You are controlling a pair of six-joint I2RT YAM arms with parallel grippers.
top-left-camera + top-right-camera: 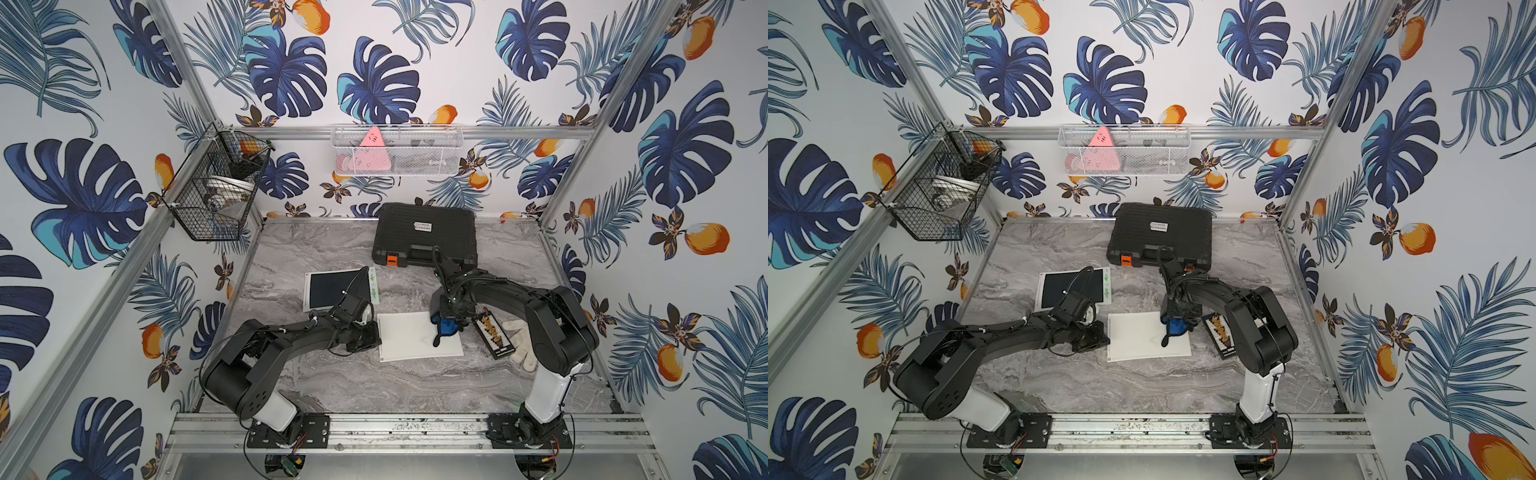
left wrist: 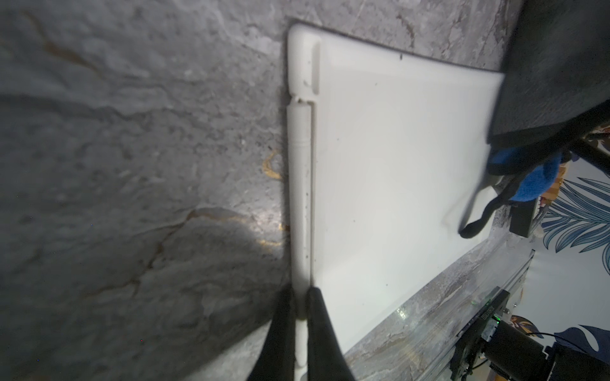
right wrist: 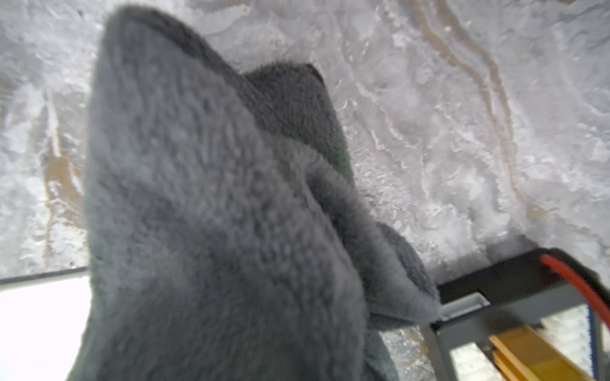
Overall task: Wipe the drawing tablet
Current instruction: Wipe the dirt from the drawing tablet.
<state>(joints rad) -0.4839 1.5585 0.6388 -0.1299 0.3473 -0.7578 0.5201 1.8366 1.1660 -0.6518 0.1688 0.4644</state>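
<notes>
The white drawing tablet (image 1: 415,338) (image 1: 1142,336) lies flat on the marble table in both top views. A white stylus (image 2: 300,184) sits in a groove along its left edge. My left gripper (image 1: 376,334) (image 2: 301,298) is shut on that edge, with the white rim pinched between its black fingers (image 2: 280,333). My right gripper (image 1: 449,318) (image 1: 1177,320) hangs over the tablet's right end, shut on a grey and blue cloth (image 1: 446,327) (image 2: 534,179) (image 3: 214,214). The cloth hides the right fingers in the right wrist view. A black strap (image 2: 475,224) dangles from the cloth onto the tablet.
A black tool case (image 1: 424,235) lies at the back. A dark-screened tablet (image 1: 336,289) is behind my left arm. A black connector board (image 1: 494,334) and a white glove (image 1: 521,343) lie right of the drawing tablet. Wire baskets (image 1: 216,187) (image 1: 397,149) hang on the walls.
</notes>
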